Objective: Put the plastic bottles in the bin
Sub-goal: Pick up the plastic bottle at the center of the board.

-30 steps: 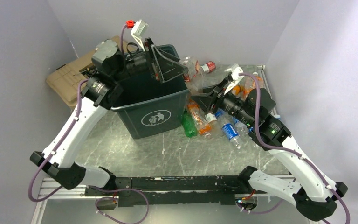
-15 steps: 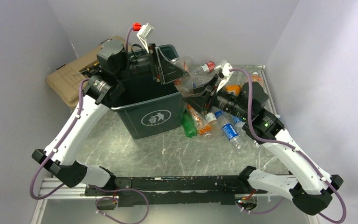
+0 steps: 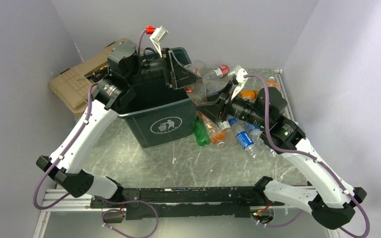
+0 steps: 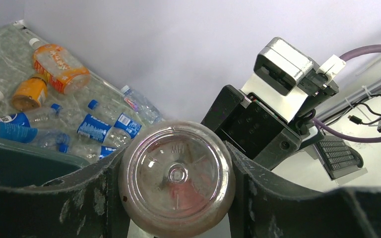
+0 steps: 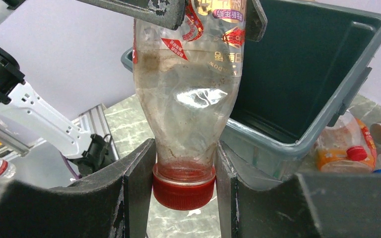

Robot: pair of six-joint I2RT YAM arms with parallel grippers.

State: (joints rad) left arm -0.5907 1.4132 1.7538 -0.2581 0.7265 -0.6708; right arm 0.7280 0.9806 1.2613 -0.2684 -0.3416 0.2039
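Observation:
A clear plastic bottle (image 5: 188,94) with a red label and a red cap is held at both ends over the right rim of the dark green bin (image 3: 163,119). My left gripper (image 3: 182,74) is shut on its base end, seen end-on in the left wrist view (image 4: 177,178). My right gripper (image 5: 184,178) is shut on its neck just above the cap. In the top view the right gripper (image 3: 204,103) is just right of the bin. Several more bottles (image 3: 228,131) lie on the table right of the bin. The bin's open inside (image 5: 302,64) shows dark.
A tan ribbed hard case (image 3: 77,82) stands behind the bin at the left. A green bottle (image 3: 200,133) lies against the bin's right front corner. Orange and blue-labelled bottles (image 4: 59,67) lie toward the back right corner. Walls close in the table on three sides.
My right gripper has stayed near the bin's right rim, closed round the bottle's neck. My left arm has shifted slightly right above the bin.

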